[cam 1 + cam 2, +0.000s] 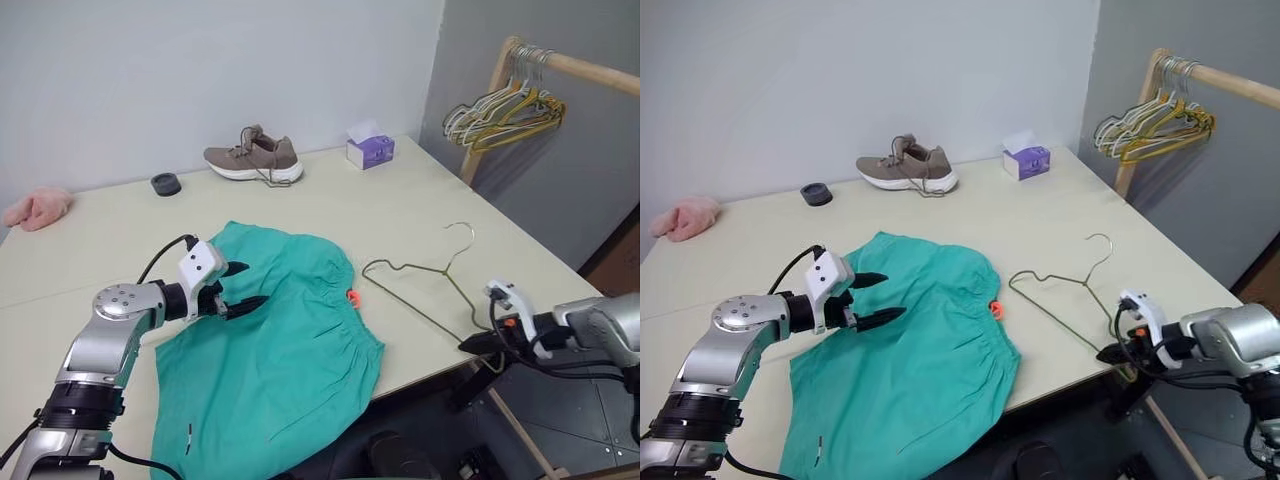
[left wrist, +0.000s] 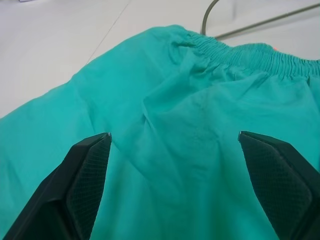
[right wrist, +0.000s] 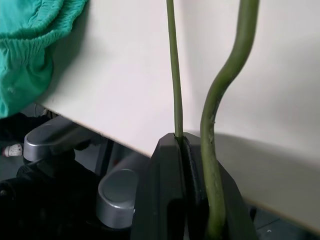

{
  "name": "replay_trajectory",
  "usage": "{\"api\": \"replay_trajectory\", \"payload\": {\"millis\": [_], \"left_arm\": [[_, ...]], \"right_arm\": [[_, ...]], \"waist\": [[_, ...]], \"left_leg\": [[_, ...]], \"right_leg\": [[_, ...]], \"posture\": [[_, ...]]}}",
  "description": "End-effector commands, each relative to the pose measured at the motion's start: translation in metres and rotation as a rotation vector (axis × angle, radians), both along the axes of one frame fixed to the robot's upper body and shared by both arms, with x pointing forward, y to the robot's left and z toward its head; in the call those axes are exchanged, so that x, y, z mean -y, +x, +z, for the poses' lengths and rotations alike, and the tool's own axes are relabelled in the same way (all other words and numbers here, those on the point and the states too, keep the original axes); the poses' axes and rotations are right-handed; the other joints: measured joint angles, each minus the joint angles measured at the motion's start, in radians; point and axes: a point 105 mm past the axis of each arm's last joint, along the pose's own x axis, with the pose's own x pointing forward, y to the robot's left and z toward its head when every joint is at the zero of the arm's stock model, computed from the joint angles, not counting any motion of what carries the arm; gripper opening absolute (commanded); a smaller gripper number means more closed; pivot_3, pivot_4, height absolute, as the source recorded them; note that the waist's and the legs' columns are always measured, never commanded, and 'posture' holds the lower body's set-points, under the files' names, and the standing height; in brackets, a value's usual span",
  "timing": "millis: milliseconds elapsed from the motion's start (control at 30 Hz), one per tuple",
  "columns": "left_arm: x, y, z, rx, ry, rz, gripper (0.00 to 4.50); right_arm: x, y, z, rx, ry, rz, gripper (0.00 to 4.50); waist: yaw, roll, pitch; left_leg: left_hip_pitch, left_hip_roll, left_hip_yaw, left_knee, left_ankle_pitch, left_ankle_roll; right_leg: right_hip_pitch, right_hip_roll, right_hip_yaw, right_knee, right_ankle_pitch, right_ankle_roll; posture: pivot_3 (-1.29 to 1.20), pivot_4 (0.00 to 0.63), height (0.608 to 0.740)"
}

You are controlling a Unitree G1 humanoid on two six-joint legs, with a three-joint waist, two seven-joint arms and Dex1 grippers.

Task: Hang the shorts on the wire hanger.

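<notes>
The teal-green shorts [image 1: 285,350] lie spread flat on the table, their gathered waistband and small orange tag [image 1: 352,296] toward the right. My left gripper [image 1: 256,283] hovers just over the shorts' left part, open, with nothing between its black fingers [image 2: 90,175]. To the right of the waistband, the thin olive wire hanger [image 1: 420,272] rests on the table, hook pointing away. At the table's right front edge my right gripper [image 1: 468,346] is shut on the wire hanger's near corner; the wire [image 3: 175,75] runs out from between its closed fingers.
At the back of the pale table [image 1: 400,210] are a brown shoe [image 1: 255,158], a purple tissue box [image 1: 370,150], a small black disc [image 1: 166,184] and a pink fluffy cloth [image 1: 38,208]. A wooden rail with bunched white and yellow hangers [image 1: 505,110] stands beyond the right edge.
</notes>
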Motion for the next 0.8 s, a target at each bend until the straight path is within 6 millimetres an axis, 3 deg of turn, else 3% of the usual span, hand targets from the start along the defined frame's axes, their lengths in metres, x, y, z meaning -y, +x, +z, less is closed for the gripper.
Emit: {"api": "replay_trajectory", "payload": {"millis": [33, 400, 633, 800], "left_arm": [[0.004, -0.002, 0.017, 0.045, -0.03, -0.026, 4.3], [-0.013, 0.004, 0.018, 0.079, 0.002, 0.07, 4.3], [-0.023, 0.007, 0.02, 0.097, 0.018, 0.107, 4.3], [-0.024, 0.007, 0.019, 0.097, 0.026, 0.105, 4.3]], "right_arm": [[-0.012, 0.003, 0.016, 0.033, 0.038, 0.046, 0.0], [-0.031, -0.016, 0.048, 0.068, 0.129, 0.183, 0.0], [-0.042, -0.021, 0.033, 0.072, 0.09, 0.231, 0.0], [-0.039, -0.011, 0.021, 0.102, 0.02, 0.202, 0.0]], "waist": [[0.001, 0.0, 0.0], [0.004, 0.0, 0.0], [0.003, 0.0, 0.0], [0.005, 0.0, 0.0]], "left_leg": [[0.0, 0.0, 0.0, 0.0, 0.0, 0.0], [0.0, 0.0, -0.001, 0.0, 0.0, 0.0], [0.0, 0.0, -0.001, 0.0, 0.0, 0.0], [0.0, 0.0, 0.0, 0.0, 0.0, 0.0]], "right_leg": [[0.0, 0.0, 0.0, 0.0, 0.0, 0.0], [0.0, 0.0, -0.001, 0.0, 0.0, 0.0], [0.0, 0.0, -0.001, 0.0, 0.0, 0.0], [0.0, 0.0, 0.0, 0.0, 0.0, 0.0]], "posture": [[-0.33, 0.0, 0.74], [-0.33, 0.0, 0.74], [-0.33, 0.0, 0.74], [-0.32, 0.0, 0.74]]}}
